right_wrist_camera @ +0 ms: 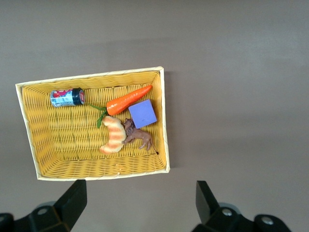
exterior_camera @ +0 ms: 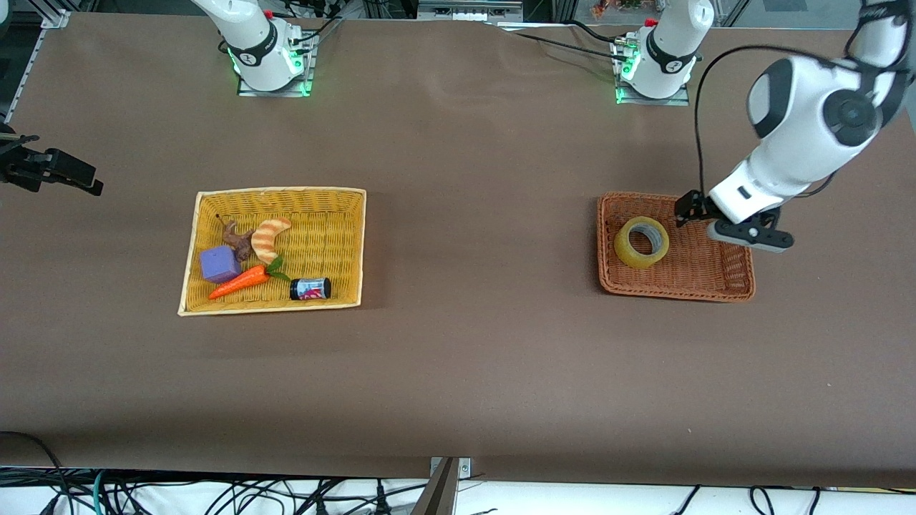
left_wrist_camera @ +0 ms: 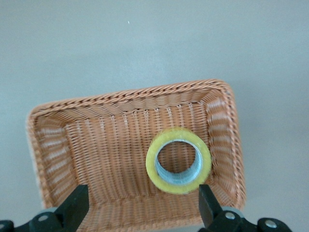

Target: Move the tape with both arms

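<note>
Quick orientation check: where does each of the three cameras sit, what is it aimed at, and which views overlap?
Front view: high across the table, facing both bases; shows the yellowish ring-shaped tape roll in the brown wicker basket, left tool above it, right tool at the edge.
Left wrist view: looks down between open fingers at that tape; shared with front.
Right wrist view: looks down, fingers open, at the yellow wicker tray; shared with front.
</note>
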Controlling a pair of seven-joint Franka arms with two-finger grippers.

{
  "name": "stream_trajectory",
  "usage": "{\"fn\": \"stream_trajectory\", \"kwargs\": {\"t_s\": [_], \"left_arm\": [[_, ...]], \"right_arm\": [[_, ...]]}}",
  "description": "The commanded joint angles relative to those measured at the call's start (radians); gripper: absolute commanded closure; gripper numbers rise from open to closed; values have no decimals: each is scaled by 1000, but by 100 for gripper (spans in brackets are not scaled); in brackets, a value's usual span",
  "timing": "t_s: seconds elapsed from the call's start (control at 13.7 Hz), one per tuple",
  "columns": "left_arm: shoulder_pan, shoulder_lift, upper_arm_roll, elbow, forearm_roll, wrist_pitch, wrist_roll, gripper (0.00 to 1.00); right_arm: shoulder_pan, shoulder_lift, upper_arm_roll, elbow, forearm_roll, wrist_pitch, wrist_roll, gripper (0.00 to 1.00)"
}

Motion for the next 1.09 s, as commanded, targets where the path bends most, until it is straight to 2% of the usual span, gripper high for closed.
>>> {"fn": "stream_trajectory", "kwargs": {"t_s": [0.0, 0.22, 0.36, 1.02], "left_arm": [[3, 4, 2, 230, 18, -237, 3, 0], [3, -1, 8, 406, 18, -395, 7, 0], [3, -2, 8, 482, 18, -495, 4, 0], [3, -1, 8, 497, 20, -514, 1, 0]], "right_arm": [[-5, 11, 0, 24, 0, -8, -13, 0], [-3, 12, 0, 24, 0, -3, -17, 0], [-3, 12, 0, 24, 0, -3, -14, 0], [-3, 12, 0, 24, 0, -5, -12, 0]]}}
